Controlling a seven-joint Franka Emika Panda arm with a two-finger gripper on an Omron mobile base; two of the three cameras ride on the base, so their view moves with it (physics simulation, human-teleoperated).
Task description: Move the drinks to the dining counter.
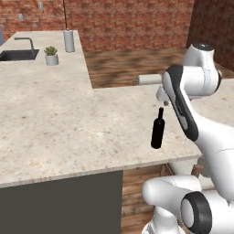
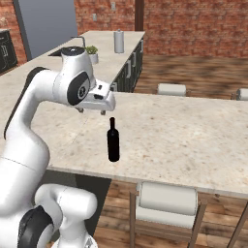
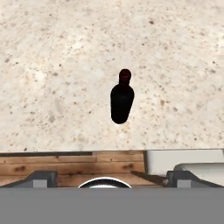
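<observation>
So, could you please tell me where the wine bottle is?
The wine bottle stands upright near the dining counter's front edge, just below the open hand, above a stool.

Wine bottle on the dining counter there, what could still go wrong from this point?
1. The wine bottle stands upright near the dining counter's front edge, above a stool; a knock could send it over.
2. The open gripper hangs close above and beside the bottle's neck, so a sideways swing might clip it.
3. It is tall and narrow, so probably easy to tip.
</observation>
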